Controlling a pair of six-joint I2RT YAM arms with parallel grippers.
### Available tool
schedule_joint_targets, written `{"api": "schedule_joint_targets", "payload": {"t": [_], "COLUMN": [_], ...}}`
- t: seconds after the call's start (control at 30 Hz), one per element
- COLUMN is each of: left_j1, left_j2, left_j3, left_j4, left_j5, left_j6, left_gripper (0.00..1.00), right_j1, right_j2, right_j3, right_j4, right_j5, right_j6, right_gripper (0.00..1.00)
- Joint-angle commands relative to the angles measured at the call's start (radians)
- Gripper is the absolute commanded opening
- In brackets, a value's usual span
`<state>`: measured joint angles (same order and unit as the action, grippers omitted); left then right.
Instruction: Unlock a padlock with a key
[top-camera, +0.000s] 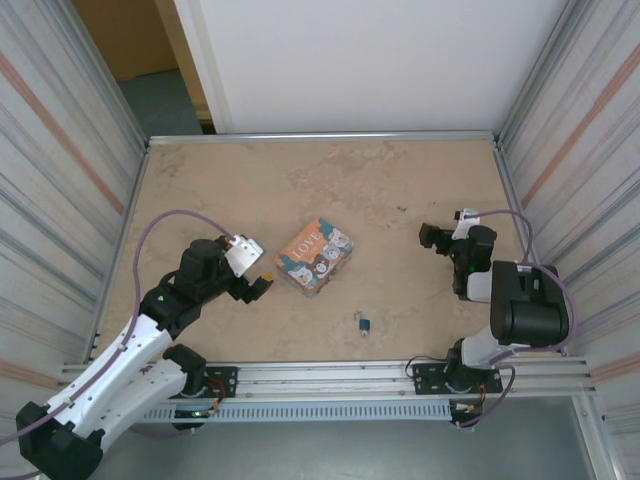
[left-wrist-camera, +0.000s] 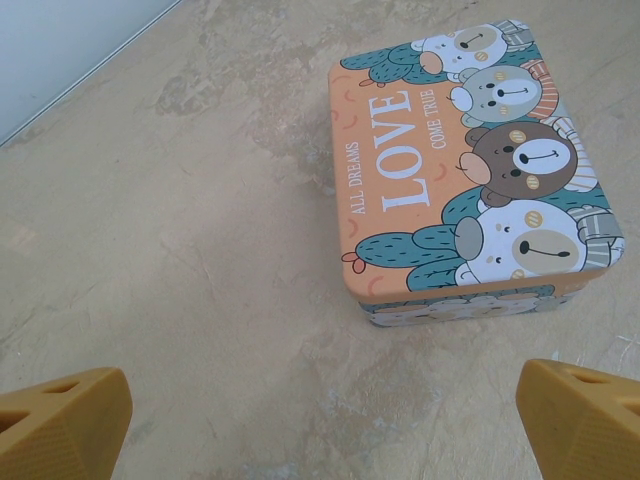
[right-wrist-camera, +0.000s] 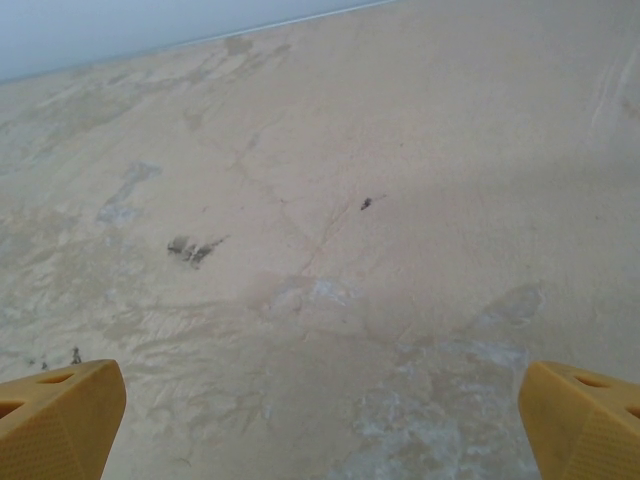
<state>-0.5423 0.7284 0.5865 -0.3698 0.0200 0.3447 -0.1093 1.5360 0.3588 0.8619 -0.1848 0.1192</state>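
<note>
Looking from the top camera, you have the padlock (top-camera: 363, 323) lying on the table (top-camera: 400, 180) near the front edge, roughly midway between the two arm bases and well apart from both grippers. A pale bit touches its upper left side, and it is too small for you to tell whether that is the key. Up and left of the padlock sits the box (top-camera: 313, 255), its orange lid with LOVE lettering and cartoon bears facing up. Your left gripper (top-camera: 258, 286) is just beside the box's left side, pointing toward it, fingers spread wide with nothing between them. On the left wrist camera the box (left-wrist-camera: 470, 170) lies ahead and right of centre, and the orange fingertips (left-wrist-camera: 60, 420) stand apart at the bottom corners. Your right gripper (top-camera: 432, 238) hovers over the right part of the table, aimed left, well away from box and padlock. Its wrist camera shows the fingers (right-wrist-camera: 580, 420) equally wide apart above bare surface, where you can see a dark speck (right-wrist-camera: 366, 203) and a grey smudge (right-wrist-camera: 192, 248)
</note>
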Motion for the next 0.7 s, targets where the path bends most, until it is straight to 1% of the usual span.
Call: {"api": "schedule_joint_targets", "payload": {"t": [0.0, 0.03, 0.07, 0.17, 0.4, 0.47, 0.57, 0.67], "left_j1": [0.008, 0.008, 0.008, 0.008, 0.008, 0.013, 0.050, 0.127], "left_j2": [-0.004, -0.004, -0.005, -0.007, 0.001, 0.007, 0.029, 0.060], "left_j3": [-0.007, -0.008, -0.008, -0.013, 0.020, 0.030, 0.024, -0.005], "left_j4": [-0.001, 0.002, 0.003, 0.023, 0.051, 0.062, 0.097, 0.147], "left_j5": [-0.014, -0.013, -0.015, -0.027, -0.187, -0.235, -0.281, -0.280], "left_j6": [0.022, 0.022, 0.019, 0.002, -0.166, -0.190, -0.227, -0.287], "left_gripper": [0.99, 0.99, 0.99, 0.99, 0.99, 0.99, 0.99, 0.99], "right_j1": [0.031, 0.029, 0.030, 0.041, 0.043, 0.043, 0.044, 0.044], "right_j2": [0.006, -0.001, 0.009, 0.008, 0.004, 0.004, 0.004, 0.003], "right_j3": [0.038, 0.042, 0.041, 0.049, 0.047, 0.047, 0.048, 0.049], "right_j4": [-0.038, -0.060, -0.040, -0.058, -0.061, -0.061, -0.060, -0.060], "right_j5": [0.044, 0.047, 0.057, 0.106, 0.112, 0.113, 0.113, 0.113], "right_j6": [-0.046, -0.047, -0.043, -0.035, -0.036, -0.036, -0.036, -0.036], "right_gripper": [0.99, 0.99, 0.99, 0.99, 0.99, 0.99, 0.99, 0.99]}}
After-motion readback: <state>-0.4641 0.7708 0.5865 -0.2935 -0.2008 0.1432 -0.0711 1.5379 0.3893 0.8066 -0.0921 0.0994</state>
